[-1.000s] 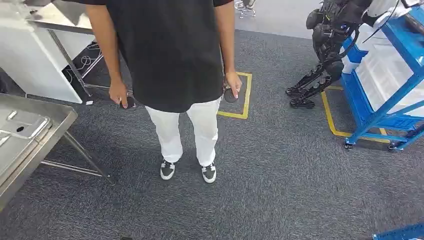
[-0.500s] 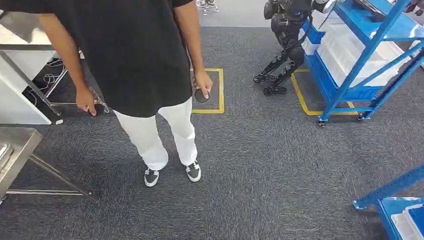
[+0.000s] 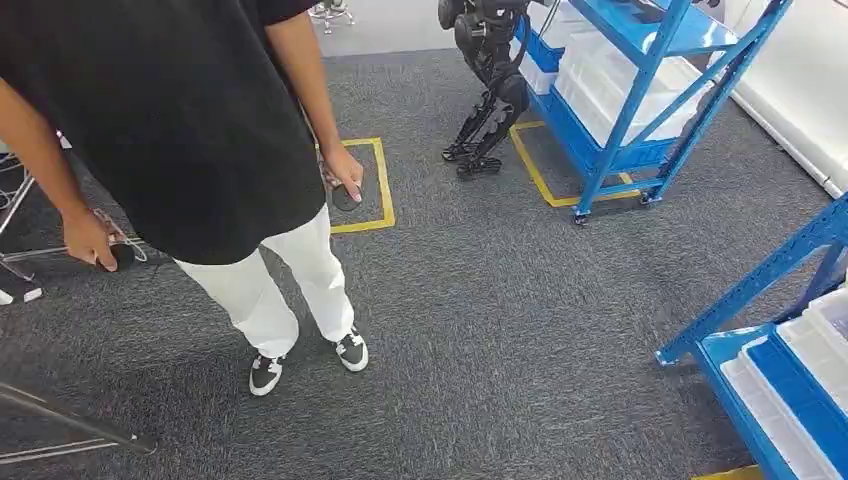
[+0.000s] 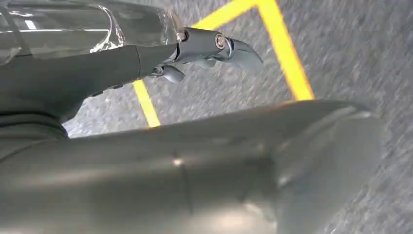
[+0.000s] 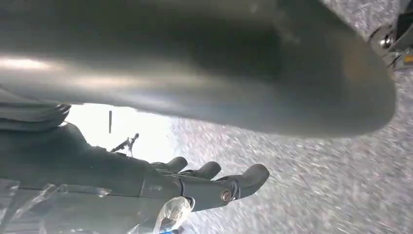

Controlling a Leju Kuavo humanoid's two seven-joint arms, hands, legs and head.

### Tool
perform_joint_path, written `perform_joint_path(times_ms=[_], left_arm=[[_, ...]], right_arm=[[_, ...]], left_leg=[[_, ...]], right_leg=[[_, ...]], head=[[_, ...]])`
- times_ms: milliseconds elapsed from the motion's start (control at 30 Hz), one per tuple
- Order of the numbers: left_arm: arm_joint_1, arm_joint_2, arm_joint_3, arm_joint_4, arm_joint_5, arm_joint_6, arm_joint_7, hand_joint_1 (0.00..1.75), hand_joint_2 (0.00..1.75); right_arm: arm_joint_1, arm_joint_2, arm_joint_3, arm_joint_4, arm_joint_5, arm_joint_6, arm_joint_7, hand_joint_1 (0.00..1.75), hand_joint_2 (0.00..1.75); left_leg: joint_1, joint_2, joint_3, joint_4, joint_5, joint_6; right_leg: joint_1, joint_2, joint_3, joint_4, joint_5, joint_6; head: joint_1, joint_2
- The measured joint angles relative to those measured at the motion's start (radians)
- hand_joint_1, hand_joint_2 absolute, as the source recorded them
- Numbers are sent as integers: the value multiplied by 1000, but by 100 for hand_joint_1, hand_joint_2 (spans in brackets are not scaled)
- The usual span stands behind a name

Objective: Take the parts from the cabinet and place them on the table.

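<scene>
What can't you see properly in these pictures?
- Person: the head view's top edge cuts them off above the chest.
- Dark thing in the person's hand: too small to name.
- Other robot by the blue rack: upper body cut off by the top edge.
- Left hand: a plastic wrap partly hides it; floor blurred.
- Right hand: fingers dark against glare; floor blurred.
</scene>
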Motion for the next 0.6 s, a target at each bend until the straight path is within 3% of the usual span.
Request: perform_joint_path(times_ms=[67, 100, 133, 167, 233, 267, 300, 333, 433, 467, 500, 533, 600], left_arm=[[13, 0, 1, 0, 52, -6, 3, 0, 0], [22, 0, 4, 0, 79, -6, 5, 0, 0], [29, 0, 5, 0, 86, -6, 7, 0, 0], [33, 0, 6, 0, 88, -6, 12, 0, 0], [33, 0, 5, 0, 88, -6, 19, 0, 0], [33, 0, 6, 0, 94, -6, 15, 0, 0], [34, 0, 6, 0, 94, -6, 10, 0, 0], [34, 0, 6, 0, 93, -7, 4, 0, 0], [24, -1, 6, 0, 82, -10, 1, 0, 0], [18, -1, 6, 0, 77, -10, 1, 0, 0], [13, -1, 6, 0, 72, -10, 0, 0, 0], [12, -2, 6, 0, 67, -10, 0, 0, 0], [12, -3, 5, 0, 67, -11, 0, 0, 0]], right_arm=[[-4, 0, 1, 0, -9, -2, -2, 0, 0], [-3, 0, 1, 0, -13, -5, -10, 0, 0], [-2, 1, 1, 0, -14, -8, -16, 0, 0], [-2, 0, 1, 0, -15, -10, -19, 0, 0], [-2, -2, 2, 0, -21, -11, -22, 0, 0], [-2, -4, 2, 0, -23, -11, -22, 0, 0], [-4, -4, 2, 0, -24, -11, -24, 0, 0], [-8, -5, 2, 0, -25, -12, -27, 0, 0], [-4, -7, 3, 0, -30, -16, -38, 0, 0], [-4, -6, 4, 0, -31, -16, -40, 0, 0], [-5, -8, 5, 0, -32, -18, -41, 0, 0], [-7, -9, 5, 0, -32, -18, -42, 0, 0], [-9, -9, 5, 0, -33, -18, -44, 0, 0]], left_leg=[[-6, 31, -1, 0, -2, 7], [-8, 48, -1, 0, -3, 9], [-10, 63, -1, 1, -4, 8], [-10, 76, -1, 1, -5, 8], [-10, 95, 3, 1, -7, 5], [-10, 103, 6, 1, -9, 2], [-18, 111, 9, 3, -13, -5], [-19, 119, 10, 2, -16, -11], [-17, 148, 20, -2, -18, -28], [-9, 118, 18, 9, -26, -37], [-9, 76, 4, 49, -56, -40], [-8, 55, -32, 126, -100, -43], [-8, 40, -112, 296, -170, -47]], right_leg=[[-1, -30, -78, 162, -81, 6], [-2, -33, -112, 234, -105, 8], [-2, -34, -124, 259, -104, 8], [-2, -36, -109, 231, -79, 7], [-1, -53, -21, 68, 3, 3], [1, -86, 29, -22, 34, -3], [13, -131, 49, -70, 27, -9], [14, -111, 46, -68, 33, -16], [16, -79, 42, -72, 35, -31], [6, -74, 48, -77, 42, -39], [5, -64, 47, -77, 43, -43], [5, -54, 46, -77, 46, -49], [5, -25, 42, -76, 47, -51]], head=[[0, 0], [0, 0], [0, 0], [0, 0], [0, 0], [0, 0], [0, 0], [-2, 0], [-2, 0], [-2, 0], [-3, 0], [-5, 0], [-6, 0]])
